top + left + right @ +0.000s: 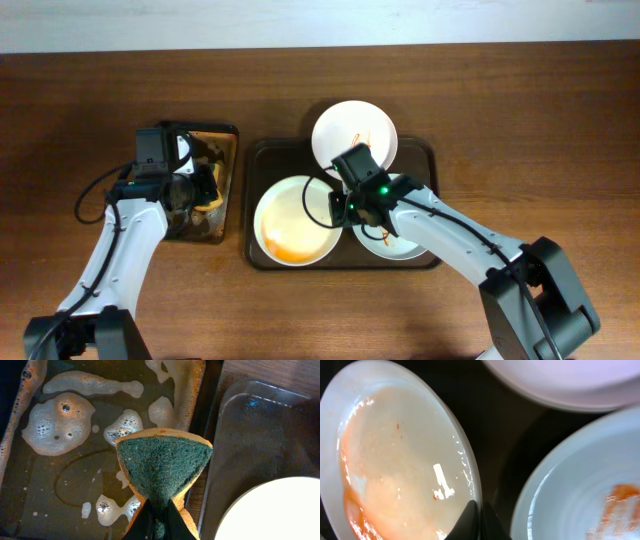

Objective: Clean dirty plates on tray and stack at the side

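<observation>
The right arm's fingers [476, 512] are clenched on the rim of the cream plate [400, 460], gripping it at the edge that faces the other two plates. That plate lies in the left half of the dark-brown tray [262, 160]. It carries a wet, glossy film, with orange-red sauce gathered along one side of its bowl.

Just right of the fingers, across a dark strip of tray floor, lies the mint plate [580, 490] with an orange smear in it. From above, much of it is hidden under the right arm. The white plate [355, 135] lies at the far edge of the tray, hanging partly over the rim above the tabletop [520, 90], and has a few thin orange streaks on it.

The left arm's fingers [148, 524] are clamped on a sponge [162, 467], squeezing it at its lower end. Its dark green scouring face is turned toward the wrist camera, with yellow-orange foam showing behind. It hangs over the narrow black tray [230, 150], which holds brown liquid dotted with pale patches of suds [57, 422]. I cannot tell whether the sponge touches the liquid. The black tray sits just left of the brown one.
</observation>
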Robot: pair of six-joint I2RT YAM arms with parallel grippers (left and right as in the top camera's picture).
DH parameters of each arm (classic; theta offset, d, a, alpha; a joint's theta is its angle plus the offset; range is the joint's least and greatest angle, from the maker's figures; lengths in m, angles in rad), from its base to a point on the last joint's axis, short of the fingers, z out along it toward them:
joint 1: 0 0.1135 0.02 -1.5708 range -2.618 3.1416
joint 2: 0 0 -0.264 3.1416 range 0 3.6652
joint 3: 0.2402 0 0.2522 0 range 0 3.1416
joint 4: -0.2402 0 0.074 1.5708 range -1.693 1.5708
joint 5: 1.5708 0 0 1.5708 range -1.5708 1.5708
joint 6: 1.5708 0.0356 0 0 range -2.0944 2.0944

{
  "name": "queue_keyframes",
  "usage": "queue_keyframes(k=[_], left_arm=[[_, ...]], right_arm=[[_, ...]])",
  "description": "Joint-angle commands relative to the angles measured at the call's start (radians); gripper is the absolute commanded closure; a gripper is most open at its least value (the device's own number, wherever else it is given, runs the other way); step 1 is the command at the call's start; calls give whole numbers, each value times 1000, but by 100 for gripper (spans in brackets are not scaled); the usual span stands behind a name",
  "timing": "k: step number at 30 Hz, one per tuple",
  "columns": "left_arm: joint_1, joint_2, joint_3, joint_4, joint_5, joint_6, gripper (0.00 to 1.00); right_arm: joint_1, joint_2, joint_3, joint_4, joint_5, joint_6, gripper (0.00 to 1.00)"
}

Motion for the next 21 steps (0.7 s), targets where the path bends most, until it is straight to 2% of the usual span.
queue_keyframes(k=[1, 6, 10, 12, 21], left_arm=[[5, -8, 3, 0, 11, -9, 100], [5, -8, 3, 0, 7, -9, 100], [6, -8, 3, -1, 3, -9, 100], [6, -8, 3, 0, 3, -9, 100], [6, -8, 3, 0, 3, -9, 100]], right_arm=[[6, -38, 87, -50, 127, -79, 96], [12, -38, 213, -154, 278, -138, 96], [82, -38, 259, -169, 491, -162, 96], [155, -38, 259, -168, 671, -171, 96], [359, -38, 259, -2, 1125, -321, 96]])
